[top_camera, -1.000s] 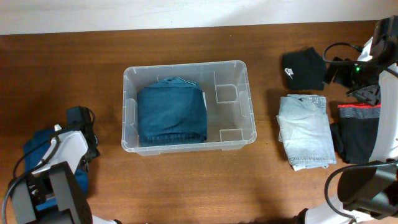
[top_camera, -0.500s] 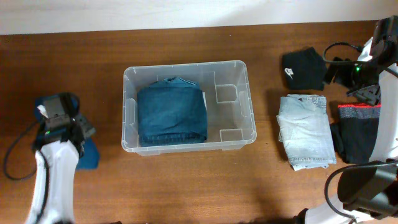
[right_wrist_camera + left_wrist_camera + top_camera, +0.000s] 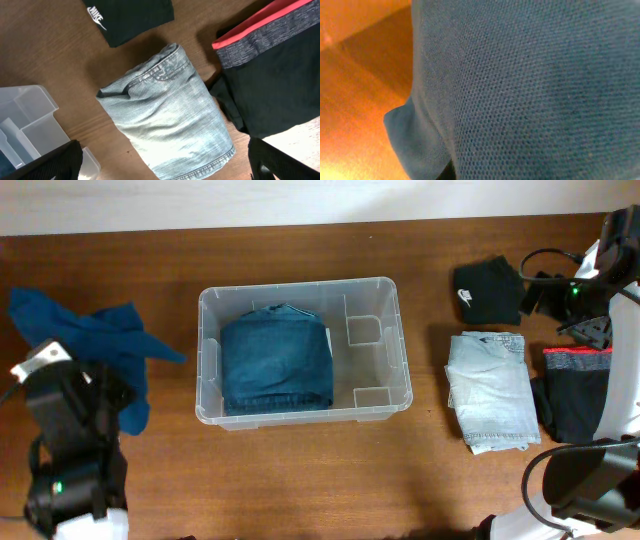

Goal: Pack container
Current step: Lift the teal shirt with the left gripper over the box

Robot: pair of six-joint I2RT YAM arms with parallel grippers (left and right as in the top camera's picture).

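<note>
The container (image 3: 300, 283) is a clear, translucent plastic bin, rectangular with rounded corners and a rolled rim. It sits upright and flat on the wooden surface (image 3: 300, 470), open side up, its long sides running across the overhead view. It lies on the camera-left of the folded pale jeans (image 3: 490, 405), near them but apart, a strip of bare wood between. A folded dark blue garment (image 3: 276, 360) lies flat inside, filling the end farther from the jeans. The end nearer the jeans is bare, showing two moulded rectangular shapes in the base. In the right wrist view one corner (image 3: 30, 125) shows.
</note>
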